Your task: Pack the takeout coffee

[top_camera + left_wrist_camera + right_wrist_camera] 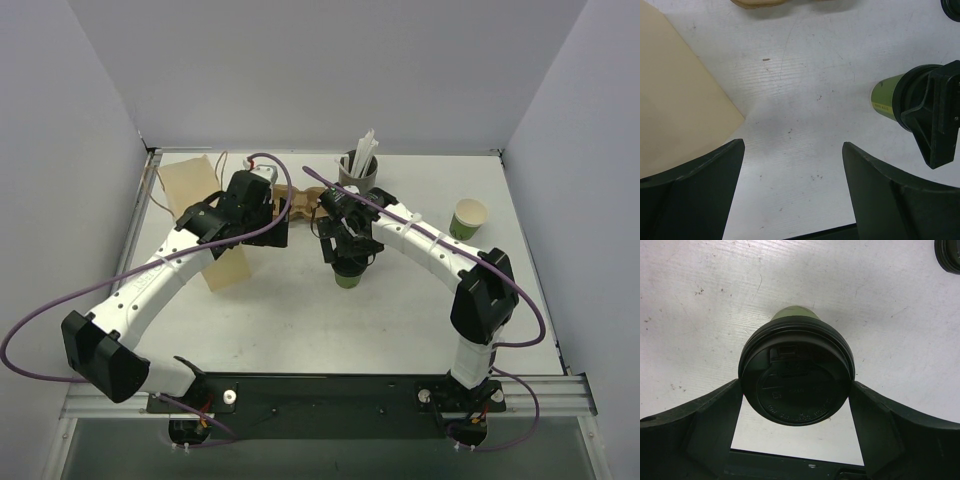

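Right gripper (796,385) jaws flank the lid (796,395) of the green cup (347,279) standing mid-table, gripping or merely touching I cannot tell, while left gripper (792,144) gapes empty beside the bag (675,100), likely to steady it.

White arm links (150,285), black joints (480,290) — purple cables (30,340) looping, dark jaws

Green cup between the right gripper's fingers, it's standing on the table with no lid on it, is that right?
Not quite. The green cup between the fingers of the right gripper does stand on the table, but it has a lid: a round black lid closes its top. The right wrist view shows this most plainly.
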Controlling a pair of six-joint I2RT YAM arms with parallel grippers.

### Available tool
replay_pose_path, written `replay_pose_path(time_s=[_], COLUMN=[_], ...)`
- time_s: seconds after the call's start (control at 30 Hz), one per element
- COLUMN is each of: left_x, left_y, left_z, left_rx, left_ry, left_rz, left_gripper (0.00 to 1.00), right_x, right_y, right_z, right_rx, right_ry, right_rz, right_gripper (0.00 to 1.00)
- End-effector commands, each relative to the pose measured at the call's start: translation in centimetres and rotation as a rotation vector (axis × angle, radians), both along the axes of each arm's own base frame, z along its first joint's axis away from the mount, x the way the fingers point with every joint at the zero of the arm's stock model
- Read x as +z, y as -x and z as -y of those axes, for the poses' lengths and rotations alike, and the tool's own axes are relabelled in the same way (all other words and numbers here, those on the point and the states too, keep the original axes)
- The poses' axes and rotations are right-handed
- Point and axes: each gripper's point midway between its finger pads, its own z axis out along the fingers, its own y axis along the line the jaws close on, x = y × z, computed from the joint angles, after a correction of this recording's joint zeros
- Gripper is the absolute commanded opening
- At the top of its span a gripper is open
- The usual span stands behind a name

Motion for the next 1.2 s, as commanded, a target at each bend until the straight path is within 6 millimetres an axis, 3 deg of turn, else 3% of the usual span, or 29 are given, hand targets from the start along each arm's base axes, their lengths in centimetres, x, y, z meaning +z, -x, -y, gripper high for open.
replay_pose_path(time_s=[0.0, 0.53, 0.8, 0.97, 1.17], left_x=[1.1, 1.6, 1.8, 2.1, 4.2], left_y=[-0.9, -1.0, -0.6, -0.3, -0.3], left_z=[0.9, 1.9, 3.2, 4.7, 4.4], left_rx=[-0.023, -0.06, -0.115, -0.166, -0.155], left_ry=[0.036, 0.073, 0.123, 0.146, 0.157], left_rz=[0.039, 0.036, 0.029, 0.021, 0.07], left_gripper=[0.9, 0.9, 0.86, 0.82, 0.81], right_x=[0.5, 4.5, 5.8, 7.0, 7.4], right_y=[0.3, -0.4, -0.5, -0.4, 0.1], right_z=[0.5, 0.0, 1.2, 2.7, 2.5], right_rx=[-0.005, -0.042, -0.081, -0.161, -0.158], right_ry=[0.022, -0.137, -0.181, -0.263, -0.31], right_rz=[0.004, 0.049, 0.065, 0.094, 0.08], right_gripper=[0.82, 0.88, 0.88, 0.81, 0.75])
